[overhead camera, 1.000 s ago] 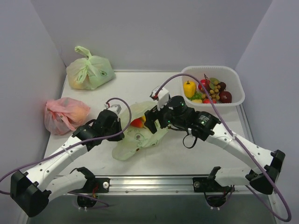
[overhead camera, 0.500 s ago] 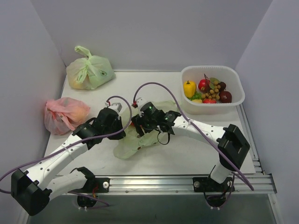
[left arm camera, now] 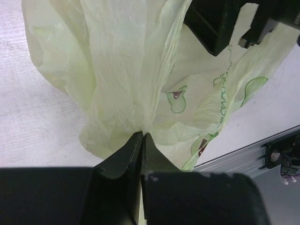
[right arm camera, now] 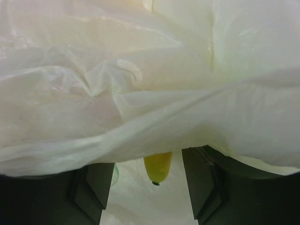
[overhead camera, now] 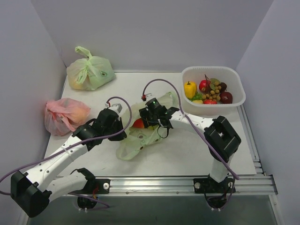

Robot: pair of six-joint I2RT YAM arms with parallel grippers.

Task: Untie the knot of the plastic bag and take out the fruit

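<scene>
Judging by the plastic bag [overhead camera: 140, 136] lying slack mid-bench with no knot showing, the untying looked done, and several fruits [overhead camera: 206, 91] sat in the white basket [overhead camera: 216, 109] at two o'clock. The left tool [left arm camera: 142, 140] was clamped on a fold of the bag. The right tool [right arm camera: 149, 164], jaws spread and empty, straddled a yellow fruit [right arm camera: 158, 168] under the film, and a red fruit [overhead camera: 138, 123] at its eight o'clock also awaited removal.
</scene>
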